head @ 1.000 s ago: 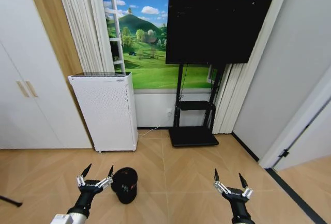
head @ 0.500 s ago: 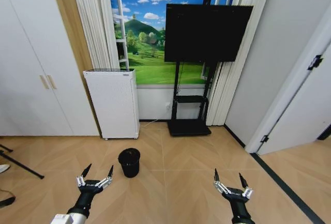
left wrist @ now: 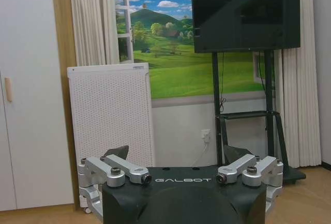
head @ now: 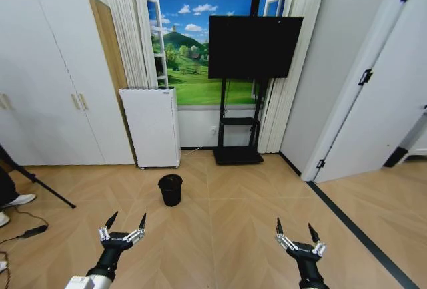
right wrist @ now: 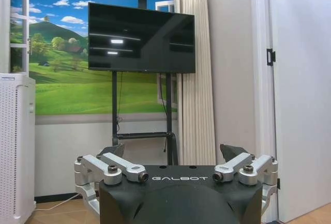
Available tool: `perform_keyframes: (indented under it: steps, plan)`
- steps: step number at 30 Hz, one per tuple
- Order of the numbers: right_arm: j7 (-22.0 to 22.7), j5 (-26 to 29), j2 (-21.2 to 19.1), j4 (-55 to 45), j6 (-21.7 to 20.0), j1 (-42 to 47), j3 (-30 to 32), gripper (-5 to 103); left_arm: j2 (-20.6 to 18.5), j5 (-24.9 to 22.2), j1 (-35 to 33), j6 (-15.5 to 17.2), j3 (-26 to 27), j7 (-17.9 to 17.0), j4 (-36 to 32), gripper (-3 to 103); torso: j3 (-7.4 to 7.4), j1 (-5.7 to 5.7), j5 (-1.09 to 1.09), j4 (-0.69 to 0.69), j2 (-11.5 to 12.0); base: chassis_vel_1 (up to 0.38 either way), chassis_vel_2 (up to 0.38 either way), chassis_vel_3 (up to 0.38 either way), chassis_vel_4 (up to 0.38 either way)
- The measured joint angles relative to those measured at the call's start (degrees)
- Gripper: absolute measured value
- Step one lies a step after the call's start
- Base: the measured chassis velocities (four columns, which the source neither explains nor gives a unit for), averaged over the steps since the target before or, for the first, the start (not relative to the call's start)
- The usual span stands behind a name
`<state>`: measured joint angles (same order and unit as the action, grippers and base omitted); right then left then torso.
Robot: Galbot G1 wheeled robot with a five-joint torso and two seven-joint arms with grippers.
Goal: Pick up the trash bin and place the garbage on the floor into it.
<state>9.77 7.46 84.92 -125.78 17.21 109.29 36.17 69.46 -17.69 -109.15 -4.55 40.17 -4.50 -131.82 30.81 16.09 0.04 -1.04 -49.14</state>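
Observation:
The small round black trash bin (head: pixel 170 189) stands upright on the tan herringbone floor (head: pixel 227 222), in front of the white perforated appliance. My left gripper (head: pixel 124 225) hovers open low at the left, well short of the bin and slightly left of it. My right gripper (head: pixel 295 228) hangs open low at the right, with nothing between its fingers. Both wrist views show open fingers (left wrist: pixel 124 168) (right wrist: pixel 119 169) pointing toward the far wall. The garbage is out of view.
A tall white perforated appliance (head: pixel 153 126) stands against the back wall, with a TV on a black stand (head: pixel 252 49) beside it. White cupboards (head: pixel 47 95) line the left, a white door (head: pixel 373 95) the right. A tripod leg (head: pixel 37 183) and cable lie far left.
The whole view has widened and pulled back: the camera moved away from the wall, so bin and appliance look smaller and farther. Both grippers hold the same pose, open.

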Motion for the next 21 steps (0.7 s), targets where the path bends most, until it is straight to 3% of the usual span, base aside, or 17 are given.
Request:
perform_keyframes:
  steps: [6, 21]
  plan:
    - [0.0, 0.0, 0.0, 0.0, 0.0, -0.1, 0.0, 100, 0.0, 0.0, 0.0, 0.0, 0.0, 0.0, 0.0, 100, 0.02, 0.07, -0.02, 0.07, 0.1, -0.072, 0.002, 0.06, -0.015]
    - [0.0, 0.0, 0.0, 0.0, 0.0, 0.0, 0.0, 100, 0.0, 0.0, 0.0, 0.0, 0.0, 0.0, 0.0, 100, 0.0, 0.02, -0.04, 0.05, 0.0, -0.008, 0.013, 0.006, -0.01]
